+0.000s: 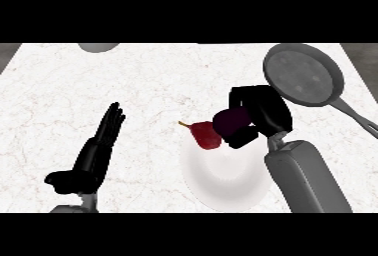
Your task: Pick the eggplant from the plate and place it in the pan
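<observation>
The white marble bench [148,85] carries everything. The grey pan [303,75] lies at its far right, handle trailing towards the near right edge, so the target sits just beyond the working hand. The white plate [221,187] lies near the front, in the middle. The right hand [262,107] hangs over the plate's far rim, its fingers curled round the eggplant [235,119], a red pear lying on the plate to the left. I judge it grasped and ready to carry. The left hand [96,150] rests open at the left, fingers straight.
</observation>
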